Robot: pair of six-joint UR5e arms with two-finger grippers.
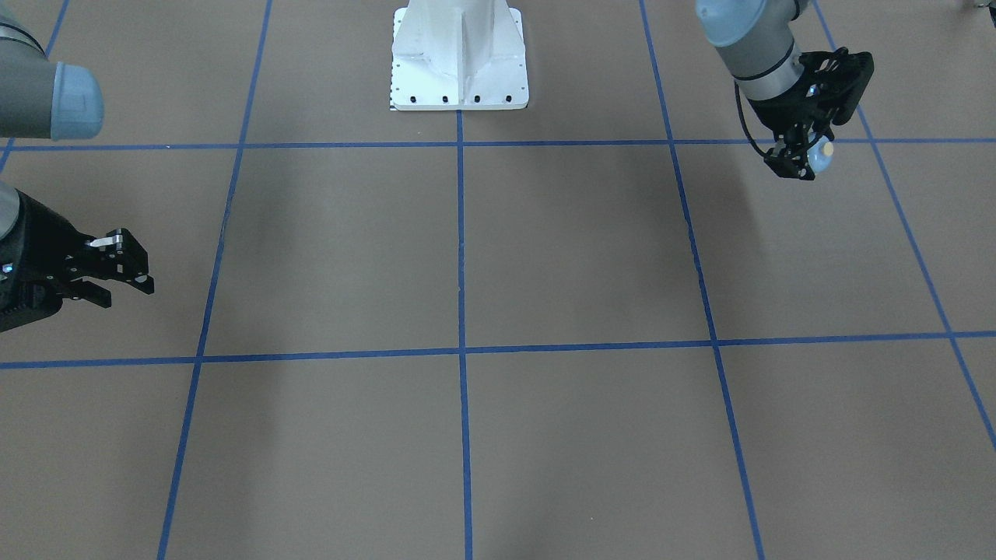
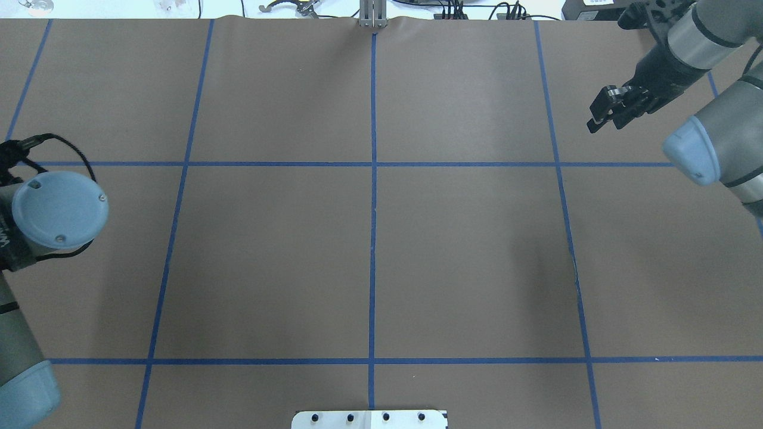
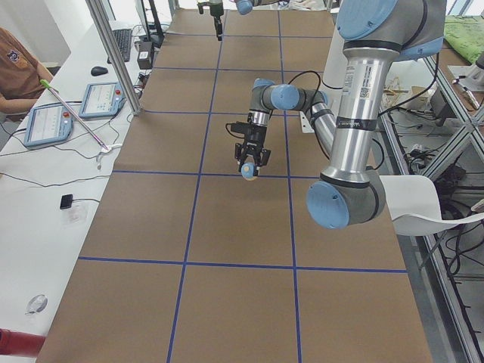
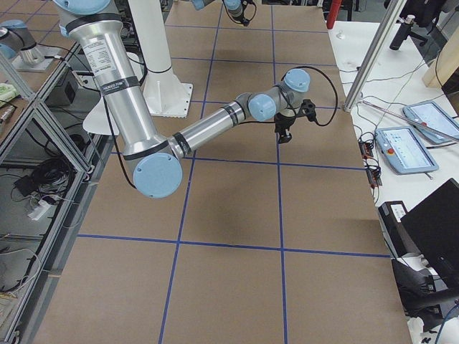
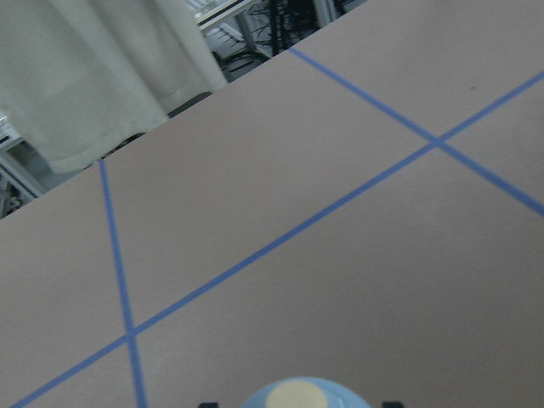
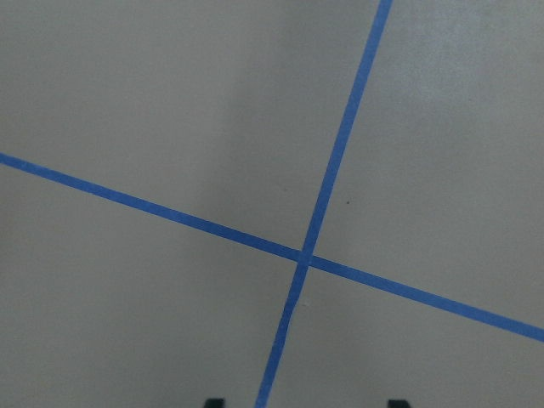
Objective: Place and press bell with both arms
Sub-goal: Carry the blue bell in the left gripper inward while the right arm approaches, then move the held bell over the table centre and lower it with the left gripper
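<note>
The light-blue bell (image 1: 819, 155) with its cream button is held in my left gripper (image 1: 805, 162), which is shut on it above the brown table, near the robot's side. The bell hangs tilted, button facing sideways. It also shows in the exterior left view (image 3: 249, 172) and at the bottom edge of the left wrist view (image 5: 302, 394). In the overhead view the left gripper is hidden under the arm's joint cap. My right gripper (image 1: 124, 281) is open and empty, above the table's other end; it also shows in the overhead view (image 2: 609, 112). The right wrist view shows only tape lines.
The table is brown paper (image 1: 576, 249) crossed by a blue tape grid (image 1: 461, 233). The white pedestal base (image 1: 459, 58) stands at the robot's side. Tablets and cables (image 3: 53, 121) lie on a white bench beyond the far edge.
</note>
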